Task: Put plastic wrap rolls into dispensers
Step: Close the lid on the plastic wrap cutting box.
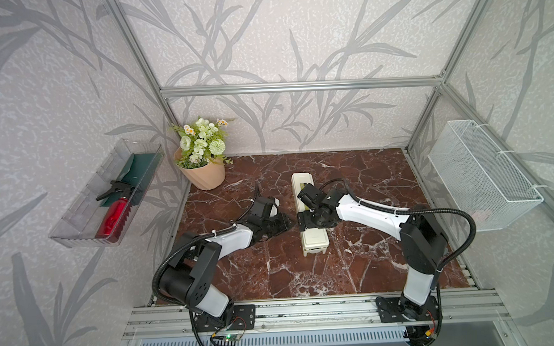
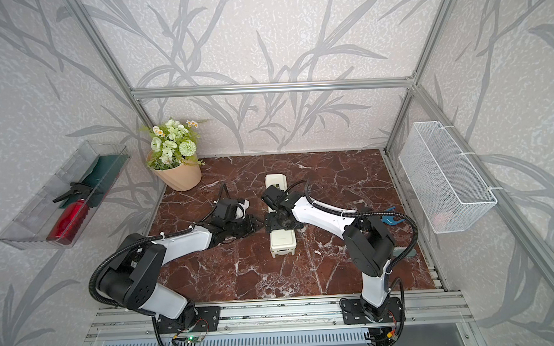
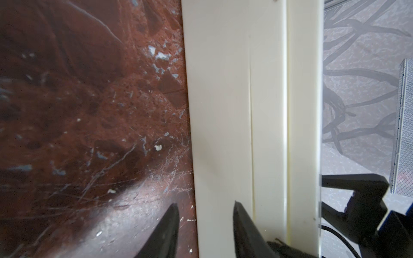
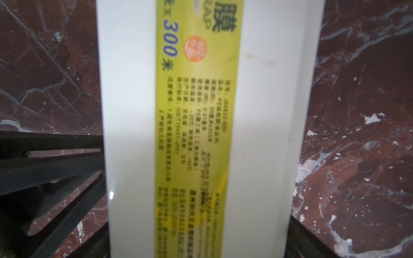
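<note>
1. Two robot arms meet at the dispenser (image 1: 315,242), a long cream-white box lying at the middle of the red-brown marble table (image 1: 273,270), its length running from the robot's side toward the back wall.
2. Lid shut, the box shows its yellow-green label strip (image 4: 196,111) face up. The fine print is blurred, though a blue "300" can be read.
3. From the right, the right gripper (image 1: 313,225) reaches over the box at about mid-length. In the right wrist view its jaws are spread wide, with one black finger (image 4: 44,169) on each long side of the box. Whether they press on it cannot be told.
4. Opposite, the left gripper (image 1: 287,225) sits low at the box's left flank. The left wrist view shows its jaws partly apart, one fingertip (image 3: 169,230) over the marble and the other in front of the cream side wall. No hold on anything can be made out.
5. At the table's far left corner stands a peach pot (image 1: 205,177) of white and green flowers.
6. On the left wall a clear tray (image 1: 78,208) holds a red spray bottle (image 1: 114,219); on the right wall hangs a white wire basket (image 1: 481,174).
</note>
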Tool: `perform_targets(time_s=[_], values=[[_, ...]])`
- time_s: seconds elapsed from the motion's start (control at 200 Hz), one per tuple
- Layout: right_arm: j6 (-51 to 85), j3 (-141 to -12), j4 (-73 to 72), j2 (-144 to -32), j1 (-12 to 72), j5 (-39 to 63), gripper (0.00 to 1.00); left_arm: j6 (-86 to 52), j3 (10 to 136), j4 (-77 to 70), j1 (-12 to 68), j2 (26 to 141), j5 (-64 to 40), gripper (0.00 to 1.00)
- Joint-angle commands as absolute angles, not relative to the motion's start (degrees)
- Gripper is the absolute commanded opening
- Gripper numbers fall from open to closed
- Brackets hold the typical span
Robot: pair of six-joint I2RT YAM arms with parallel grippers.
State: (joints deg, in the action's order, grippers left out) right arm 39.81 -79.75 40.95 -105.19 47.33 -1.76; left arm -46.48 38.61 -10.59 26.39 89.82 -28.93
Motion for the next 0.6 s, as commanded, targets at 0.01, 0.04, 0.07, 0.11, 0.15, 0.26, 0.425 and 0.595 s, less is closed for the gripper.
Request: perform_targets(time_s=[0.01,0.04,0.07,0.11,0.15,0.26,0.425,0.595], values=[[40.70,-78.76,42.16,-103.01,48.43,-1.92,0.90,-48.34,39.55,-13.73,27.37,91.48,-30.39,0.35],[40.65,-78.68,42.07,-102.85,48.43,-2.14,0.89,-48.49,39.59,-13.96,27.60,91.65,-30.32,0.34],[40.70,-78.51,41.90,-102.76,48.43,-2.42,0.89,-48.58,39.63,-14.13,27.81,91.75,-30.26,0.33],[40.69,-78.42,41.60,-102.47,48.42,-2.70,0.89,-48.64,39.55,-14.15,28.01,91.52,-29.85,0.32],[40.73,-78.25,41.53,-102.06,48.42,-3.14,0.88,-48.68,39.38,-14.15,28.09,91.37,-29.21,0.31],[40.87,-77.47,40.25,-100.69,48.51,-2.81,0.88,-48.68,39.59,-14.03,28.23,91.13,-28.88,0.30],[41.11,-76.24,39.66,-99.23,48.60,-3.34,0.89,-48.62,40.03,-13.88,28.74,91.42,-28.70,0.30],[41.39,-75.99,39.55,-99.16,48.82,-3.24,0.90,-48.63,40.25,-13.92,28.85,91.57,-28.74,0.30]])
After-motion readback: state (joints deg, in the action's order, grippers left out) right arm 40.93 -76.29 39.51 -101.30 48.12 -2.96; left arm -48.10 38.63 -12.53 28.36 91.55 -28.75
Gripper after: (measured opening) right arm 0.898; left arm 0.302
